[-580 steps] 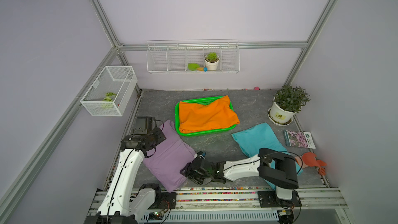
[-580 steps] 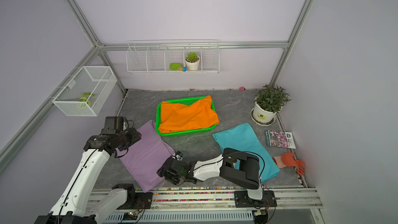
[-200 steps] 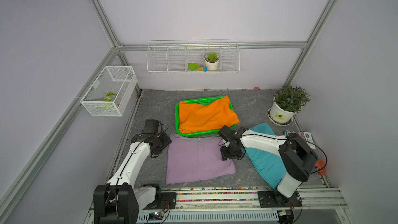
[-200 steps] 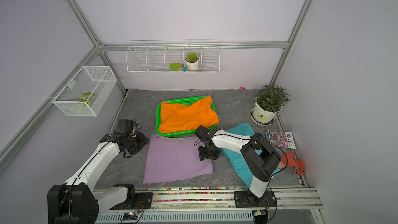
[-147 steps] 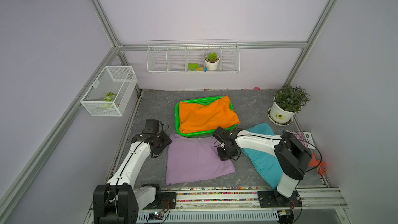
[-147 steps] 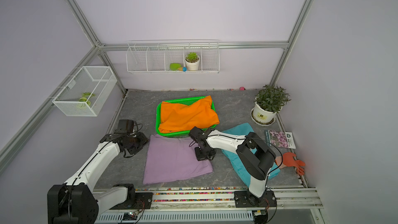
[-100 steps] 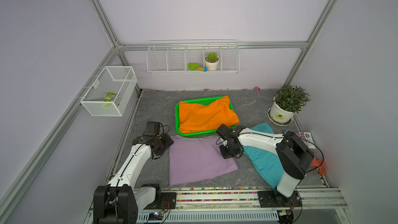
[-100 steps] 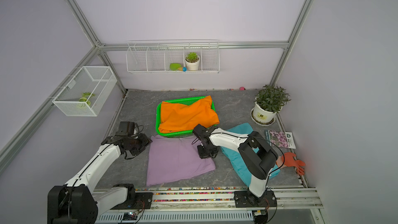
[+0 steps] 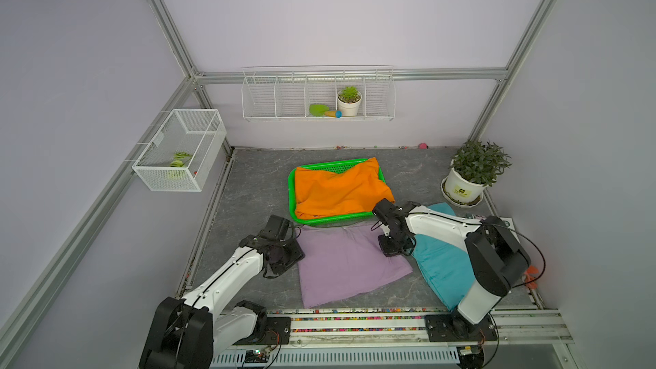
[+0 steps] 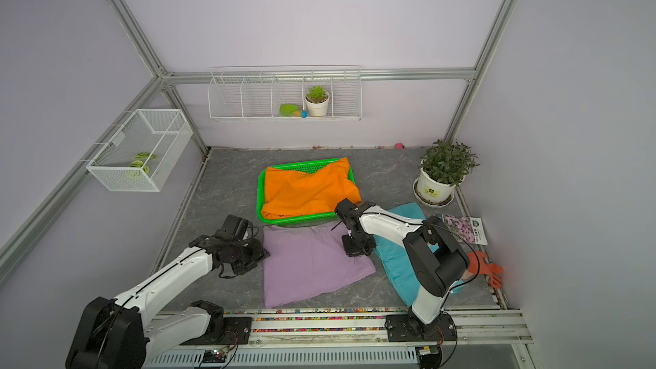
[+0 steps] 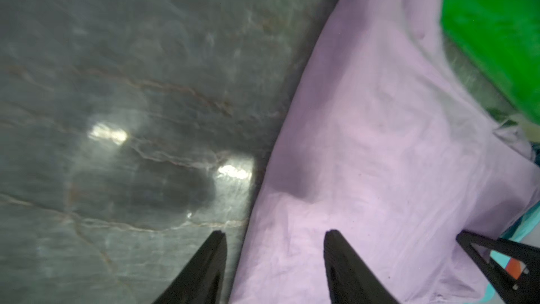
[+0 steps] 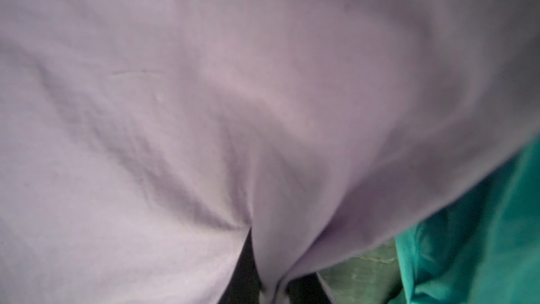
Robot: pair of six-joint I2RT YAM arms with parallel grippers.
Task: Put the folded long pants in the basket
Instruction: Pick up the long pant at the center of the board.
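Right pincer (image 12: 271, 283) tight on lilac pants (image 9: 348, 268)

The right tool (image 9: 394, 247), parted a second ago, now pinches the lilac pants (image 9: 349, 266) (at their right edge).

First bundle (image 9: 340, 189) in basket (image 9: 330, 220); second bundle (image 9: 340, 264) before it (third bundle (image 9: 443, 264) rightward).

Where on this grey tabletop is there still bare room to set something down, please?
Bare stone lies behind the green basket up to the back wall, between that basket and the potted plant, and along the left wall beside the basket. The front is crowded: the lilac pants, the teal pants, the left gripper and the right gripper fill it.
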